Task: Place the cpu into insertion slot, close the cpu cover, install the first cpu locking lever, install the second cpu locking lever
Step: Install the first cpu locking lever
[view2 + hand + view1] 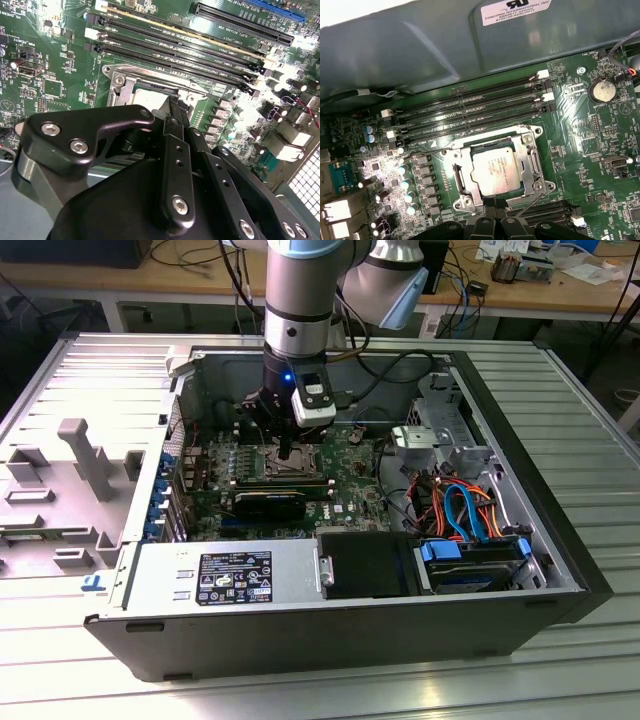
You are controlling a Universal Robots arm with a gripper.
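Plainly, the cpu (pixel 494 167) sits in the insertion slot (pixel 471 176), hand (pixel 495 204) closed, empty, just beside.

A: Here's the arm (pixel 298 300), a thick silver-grey tube, with a pale blue joint cap (pixel 405 295) off to the exterior view's right.

B: And a small blue light (pixel 287 378) glows at the wrist, beside a white camera box (pixel 315 405).

A: Below that, the gripper (pixel 285 452) is matte black all over.

B: In the second wrist view its links (pixel 100 125) are rounded black plates studded with silver socket-head screws (pixel 79 146), and small holes run along the finger bar (pixel 176 160).
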